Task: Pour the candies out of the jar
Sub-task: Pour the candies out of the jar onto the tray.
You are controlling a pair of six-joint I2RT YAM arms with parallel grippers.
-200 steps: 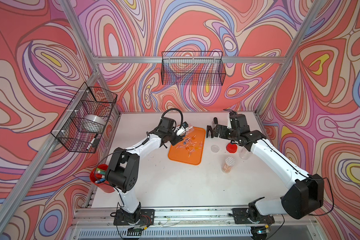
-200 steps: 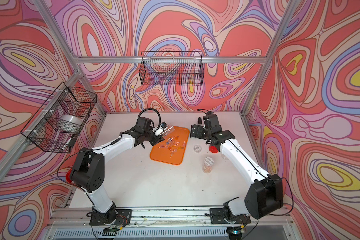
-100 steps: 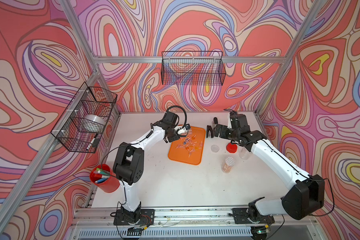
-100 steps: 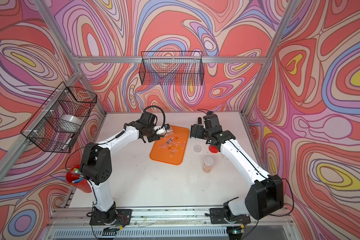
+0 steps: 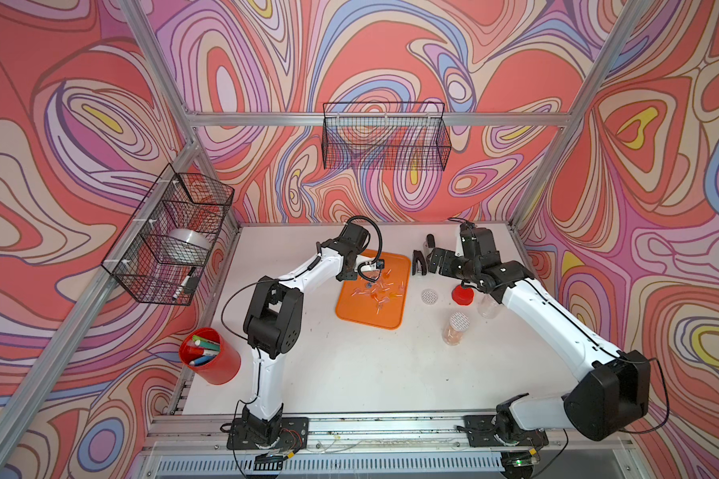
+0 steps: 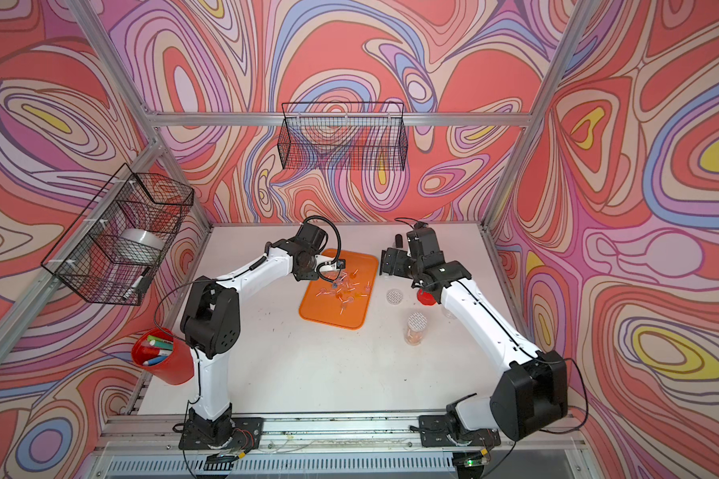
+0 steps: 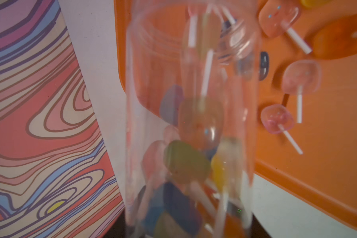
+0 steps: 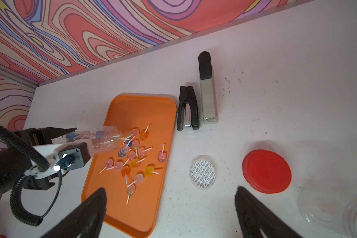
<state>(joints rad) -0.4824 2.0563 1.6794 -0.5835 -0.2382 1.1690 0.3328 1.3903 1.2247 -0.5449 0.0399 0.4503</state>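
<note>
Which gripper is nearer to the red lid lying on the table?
Right. The right gripper hovers open close by the red lid, not touching it; the left gripper is across the orange tray, shut on the tilted jar.

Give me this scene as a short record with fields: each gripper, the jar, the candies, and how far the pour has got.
left gripper: jaws shut on the clear plastic jar
jar pose: tipped on its side, mouth over the flat orange plastic tray
on tray: small clear-wrapped candies on white sticks, scattered
candies in jar: several inside
right gripper: jaws open, holding nothing, over the table near the round red lid
task status: partly poured, jar not yet empty
</note>
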